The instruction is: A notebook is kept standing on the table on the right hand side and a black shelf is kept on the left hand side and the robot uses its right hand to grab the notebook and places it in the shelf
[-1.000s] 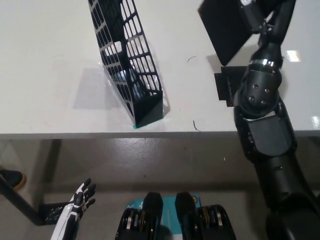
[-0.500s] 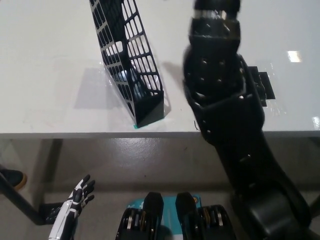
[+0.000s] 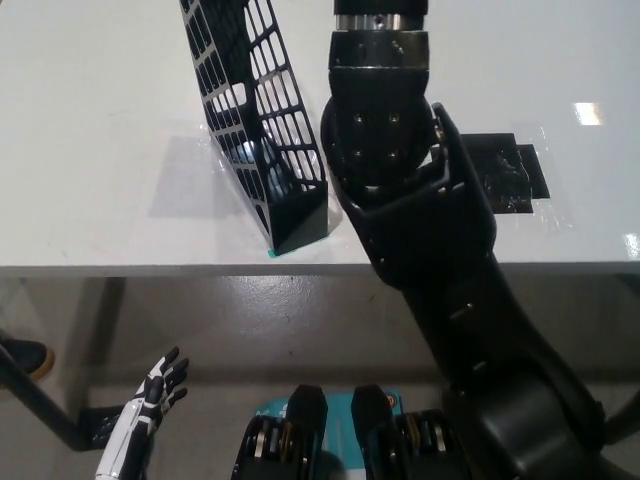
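The black lattice shelf [image 3: 262,130] stands tilted on the white table [image 3: 100,150], left of centre, its closed end near the front edge. My black right arm [image 3: 390,150] rises from the bottom right and crosses the table just right of the shelf. It leaves the picture at the top, so the right hand is out of view. No notebook shows in this view. Below the table edge at the lower left, my white left hand [image 3: 160,388] rests with its fingers spread and holds nothing.
A flat black base piece [image 3: 515,170] lies on the table to the right of my arm. The table's front edge [image 3: 150,268] runs across the middle, with grey floor below. A dark shoe [image 3: 22,355] shows at the far left.
My right arm has swung left from the table's right side to beside the shelf. The black notebook, seen at the top right a second ago, has left the picture with the hand.
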